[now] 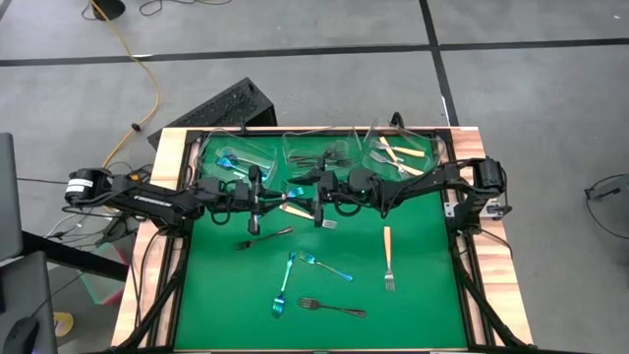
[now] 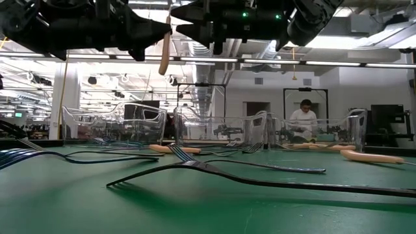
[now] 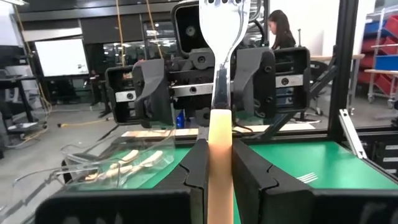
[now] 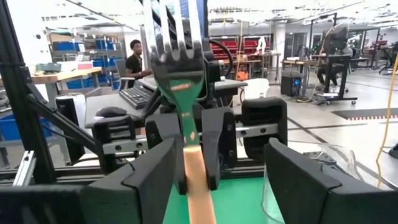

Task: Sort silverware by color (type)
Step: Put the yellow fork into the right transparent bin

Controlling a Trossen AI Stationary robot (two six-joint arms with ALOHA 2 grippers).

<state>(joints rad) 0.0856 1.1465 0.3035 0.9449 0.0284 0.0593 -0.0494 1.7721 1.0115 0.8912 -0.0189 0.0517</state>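
Above the middle of the green mat (image 1: pixel 423 295), my left gripper (image 3: pixel 219 152) is shut on a cream-handled fork (image 3: pixel 221 74) that stands tines up. My right gripper (image 4: pixel 217 183) faces it from the table's right. It is open wide, with one finger on each side of the fork and clear of it. More silverware lies flat on the mat: a cream fork (image 1: pixel 300 210) under the grippers, another cream one (image 1: pixel 388 258), two teal forks (image 1: pixel 285 280) (image 1: pixel 326 265) and two dark forks (image 1: pixel 263 237) (image 1: pixel 332 308). My left gripper pinches the fork's cream handle (image 3: pixel 220 134) between its two fingers, near the end where the metal neck begins. The fingers come level from the table's left and lie across the fork. The fork is lifted clear and nearly upright, its handle end (image 2: pixel 164 65) hanging below the fingers.
Three clear tubs stand along the mat's far edge: the left one (image 1: pixel 228 162) holds teal forks, the middle one (image 1: pixel 319 152) dark forks, the right one (image 1: pixel 398 152) cream forks. A black box lies beyond the far left corner. A person (image 2: pixel 304 120) is in the room behind.
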